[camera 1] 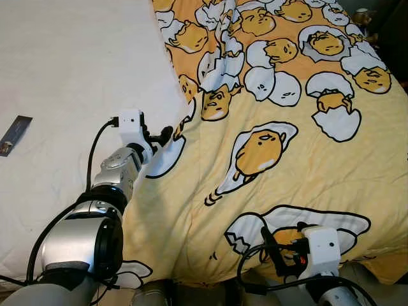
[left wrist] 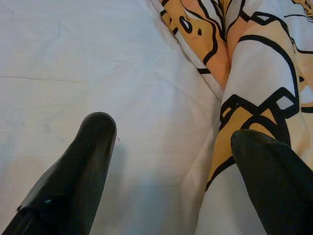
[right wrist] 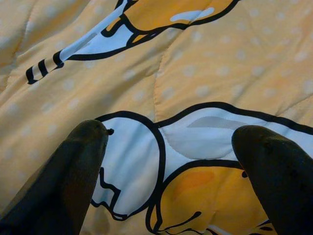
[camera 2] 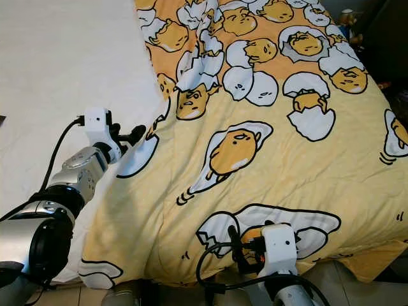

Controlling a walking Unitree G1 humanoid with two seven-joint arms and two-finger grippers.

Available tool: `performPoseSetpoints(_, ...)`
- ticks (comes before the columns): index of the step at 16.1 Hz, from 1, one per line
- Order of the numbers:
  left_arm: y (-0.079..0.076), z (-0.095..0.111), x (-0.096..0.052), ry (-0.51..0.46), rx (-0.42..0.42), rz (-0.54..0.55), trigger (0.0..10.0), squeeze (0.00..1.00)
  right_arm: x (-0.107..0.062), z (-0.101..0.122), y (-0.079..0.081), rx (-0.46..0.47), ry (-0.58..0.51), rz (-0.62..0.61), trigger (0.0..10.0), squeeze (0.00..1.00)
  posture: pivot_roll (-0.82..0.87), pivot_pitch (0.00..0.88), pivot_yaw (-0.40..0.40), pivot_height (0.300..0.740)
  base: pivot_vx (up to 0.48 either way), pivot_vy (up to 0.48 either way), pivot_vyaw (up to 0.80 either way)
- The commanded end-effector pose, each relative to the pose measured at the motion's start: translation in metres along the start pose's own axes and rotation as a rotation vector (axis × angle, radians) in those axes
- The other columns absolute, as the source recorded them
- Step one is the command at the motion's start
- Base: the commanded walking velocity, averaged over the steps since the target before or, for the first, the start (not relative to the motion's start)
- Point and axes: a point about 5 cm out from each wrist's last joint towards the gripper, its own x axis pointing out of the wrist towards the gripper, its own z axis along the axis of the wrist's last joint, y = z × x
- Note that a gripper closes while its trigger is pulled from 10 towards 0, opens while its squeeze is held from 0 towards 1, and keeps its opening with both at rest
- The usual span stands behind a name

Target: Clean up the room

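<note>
A bed takes up nearly the whole scene, its white sheet (camera 1: 70, 76) bare across the left half. Over the right half lies a yellow duvet (camera 1: 306, 185) printed with cartoon egg-yolk figures in cracked white shells; it runs from the far end to the near edge of the bed and hangs a little over that edge. Its left border runs diagonally, from far centre toward the near left, with a fold turned up about halfway along, where the orange-and-white pattern bunches.

The left arm (camera 1: 108, 191) reaches forward from the near left, silver with a white wrist block and a black cable looping behind it. The left gripper (camera 1: 167, 134) sits right at the duvet's left border, beside the turned-up fold. In the left wrist view its fingers (left wrist: 73, 171) stand wide apart, one over the white sheet and the other over the duvet's edge, with nothing clamped between them.

The right gripper (right wrist: 171, 161) is low at the near right, above the duvet close to the bed's near edge, over a printed egg figure. Its fingers (right wrist: 73, 166) are also spread apart and hold nothing.

A small dark flat card (camera 1: 14, 134) lies on the sheet at the far left edge, well apart from the left gripper.
</note>
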Motion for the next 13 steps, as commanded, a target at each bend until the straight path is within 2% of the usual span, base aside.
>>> performPoseSetpoints(1, 0.001, -0.004, -0.001, 0.017, -0.008, 0.004, 10.0, 0.00, -0.003, -0.003, 0.000, -0.001, 0.017, 0.000, 10.0, 0.00, -0.22, 0.233, 0.006, 0.740, 0.000, 0.000, 0.00)
performPoseSetpoints(2, -0.022, -0.045, -0.005, 0.165, 0.181, -0.133, 10.0, 0.00, -0.006, -0.006, 0.000, 0.002, 0.035, -0.005, 10.0, 0.00, -0.25, 0.261, 0.017, 0.740, 0.000, 0.000, 0.00)
performPoseSetpoints(3, -0.064, -0.089, -0.017, 0.283, 0.465, -0.438, 10.0, 0.00, -0.008, -0.008, 0.001, 0.011, 0.043, -0.018, 10.0, 0.00, -0.25, 0.260, 0.017, 0.740, 0.000, 0.000, 0.00)
performPoseSetpoints(5, -0.065, -0.085, -0.014, 0.261, 0.496, -0.417, 10.0, 0.00, -0.007, -0.007, 0.001, 0.013, 0.037, -0.016, 10.0, 0.00, -0.25, 0.261, 0.016, 0.740, 0.000, 0.000, 0.00)
performPoseSetpoints(8, -0.059, -0.077, -0.010, 0.250, 0.487, -0.360, 10.0, 0.00, -0.009, -0.008, 0.001, 0.014, 0.041, -0.012, 10.0, 0.00, -0.25, 0.261, 0.017, 0.740, 0.000, 0.000, 0.00)
performPoseSetpoints(11, -0.065, -0.081, -0.012, 0.260, 0.517, -0.419, 10.0, 0.00, -0.008, -0.009, 0.003, 0.014, 0.045, -0.010, 10.0, 0.00, -0.25, 0.260, 0.019, 0.740, 0.000, 0.000, 0.00)
performPoseSetpoints(12, -0.065, -0.086, -0.014, 0.285, 0.468, -0.421, 10.0, 0.00, -0.007, -0.009, 0.002, 0.014, 0.043, -0.010, 10.0, 0.00, -0.24, 0.260, 0.020, 0.740, 0.000, 0.000, 0.00)
performPoseSetpoints(13, -0.058, -0.088, -0.014, 0.312, 0.197, -0.329, 10.0, 0.00, -0.007, -0.009, 0.002, 0.014, 0.043, -0.009, 10.0, 0.00, -0.24, 0.261, 0.018, 0.740, 0.000, 0.000, 0.00)
